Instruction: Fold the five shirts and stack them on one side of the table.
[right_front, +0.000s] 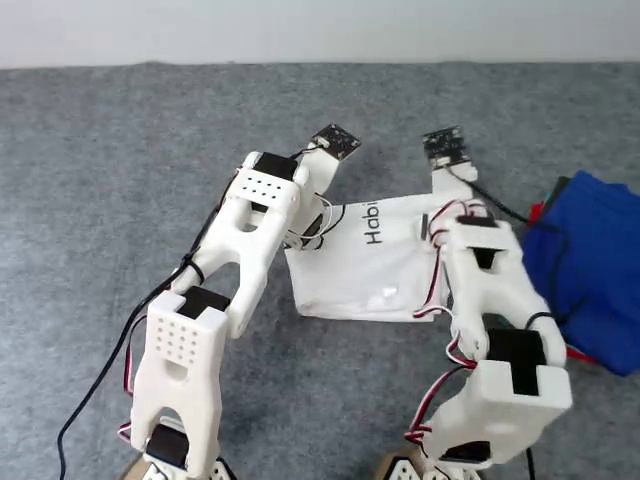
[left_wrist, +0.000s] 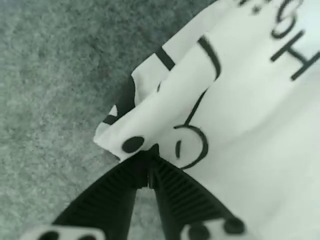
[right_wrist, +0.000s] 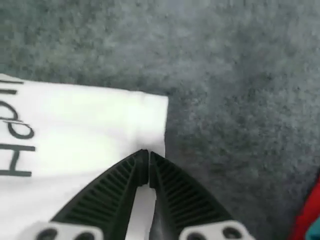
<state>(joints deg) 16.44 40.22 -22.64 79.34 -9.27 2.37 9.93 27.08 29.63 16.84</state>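
Observation:
A white shirt (right_front: 370, 270) with black lettering lies partly folded on the grey mat between the two arms. My left gripper (right_front: 305, 232) sits at the shirt's left edge. In the left wrist view it (left_wrist: 148, 161) is shut on a folded-over hem of the white shirt (left_wrist: 250, 125), near black printed marks. My right gripper (right_front: 437, 222) is at the shirt's right side. In the right wrist view it (right_wrist: 148, 155) is shut on the white shirt (right_wrist: 90, 125) close to its corner.
A heap of blue cloth (right_front: 590, 260) lies at the right edge of the table, with red fabric (right_front: 537, 211) showing under it; a red corner (right_wrist: 307, 220) sits near the right gripper. Bare grey mat (right_front: 100, 180) stretches to the left and far side.

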